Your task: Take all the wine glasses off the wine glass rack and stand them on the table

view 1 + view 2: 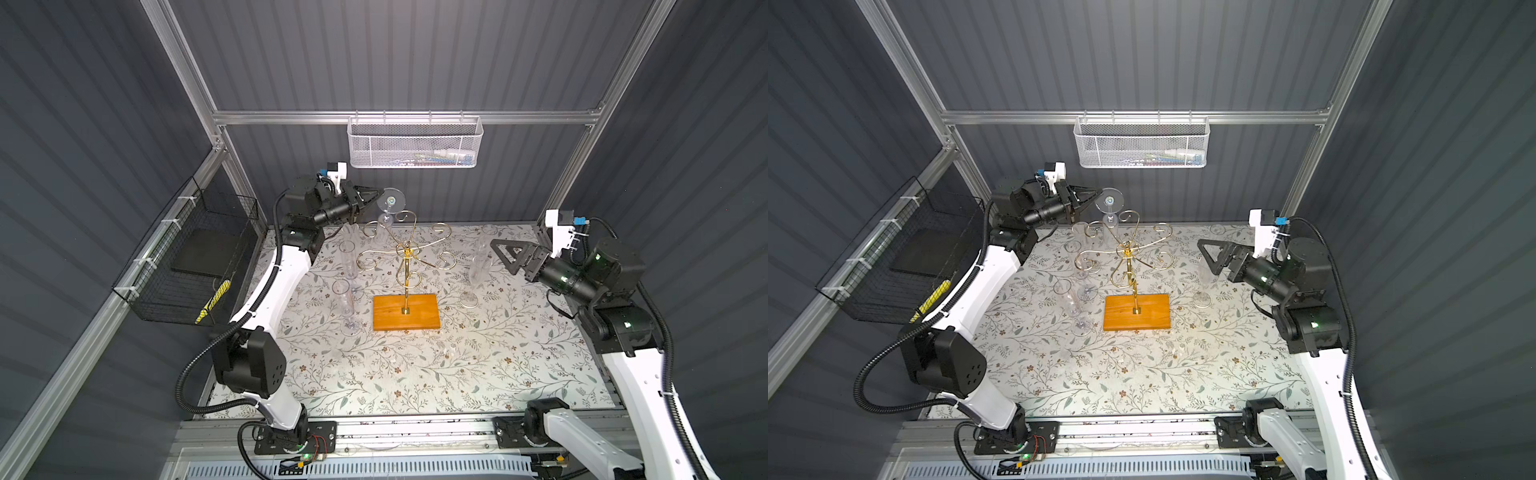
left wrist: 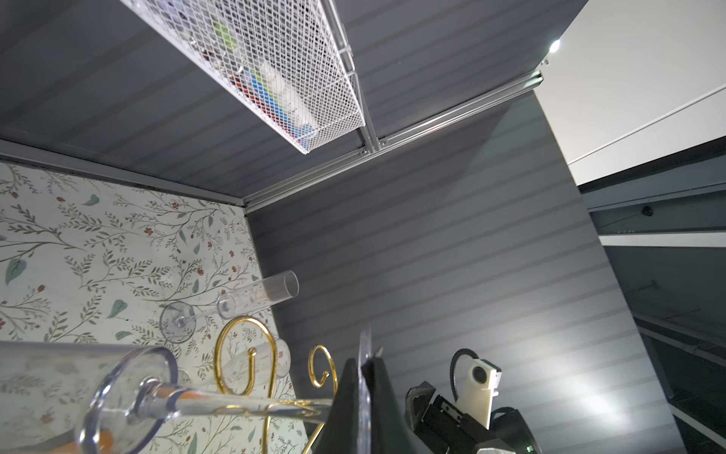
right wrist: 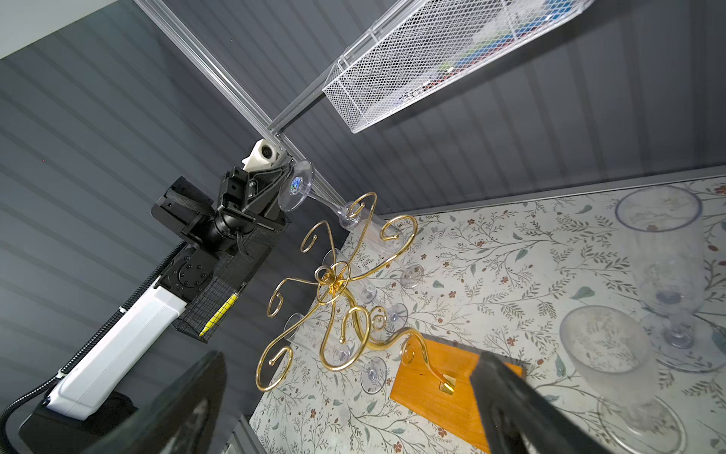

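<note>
Seen from above, the wine glass rack [image 1: 406, 266] stands mid-table. At its 11 o'clock the left gripper [image 1: 380, 192] is clamped on the round foot of the wine glass [image 1: 392, 201], foot uppermost, stem tilted at a scroll arm's curl. The right gripper [image 1: 505, 253], jaws wide and empty, hovers at 3 o'clock. A white mesh basket [image 1: 415, 145] at 12 o'clock holds small coloured items. A black wire basket [image 1: 166, 305] at 9 o'clock holds a yellow object [image 1: 214, 301] and a dark flat pad [image 1: 208, 253].

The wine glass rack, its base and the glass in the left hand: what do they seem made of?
Curled rack arms: metal wire, shiny gold finish. Rectangular base: orange wood, grain visible. Clear wine glass: transparent; glass or plastic, cannot tell.
</note>
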Tool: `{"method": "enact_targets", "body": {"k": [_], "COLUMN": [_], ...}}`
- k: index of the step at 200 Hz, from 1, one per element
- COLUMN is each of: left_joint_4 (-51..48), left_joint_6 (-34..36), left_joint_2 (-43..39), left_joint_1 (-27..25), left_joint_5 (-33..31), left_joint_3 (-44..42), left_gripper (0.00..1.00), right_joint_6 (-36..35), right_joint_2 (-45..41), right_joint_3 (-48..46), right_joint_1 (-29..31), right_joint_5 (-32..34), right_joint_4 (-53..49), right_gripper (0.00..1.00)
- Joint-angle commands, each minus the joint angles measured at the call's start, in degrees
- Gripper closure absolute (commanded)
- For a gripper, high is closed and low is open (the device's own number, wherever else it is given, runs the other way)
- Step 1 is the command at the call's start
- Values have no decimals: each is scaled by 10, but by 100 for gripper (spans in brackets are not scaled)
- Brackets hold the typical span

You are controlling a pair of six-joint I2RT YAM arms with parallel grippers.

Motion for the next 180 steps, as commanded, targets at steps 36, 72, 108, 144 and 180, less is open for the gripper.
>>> {"method": "enact_targets", "body": {"k": [36,72,108,144,180], "left_joint_4": [112,118,152,140,145], "left_joint_6": [-87,-88,-100,-65,-41], "left_joint_2": [33,50,77,94,108], "left_joint_1": [6,6,5,3,-6], "left_joint_5": [-22,-21,-10,7,23], "left_joint_3": [27,59,92,137,170], "left_gripper": [100,100,100,100,100], "right_joint_6": [35,72,133,199,270], "right_joint_2": [6,21,45,70,100], "right_joint_3": [3,4,3,6,7], "right_joint_1": [-2,-2,-2,-3,-3], "right_joint_5": [0,12,12,9,-1], "right_joint_4": [24,51,82,124,180], "right_gripper": [1,2,4,6,9]}}
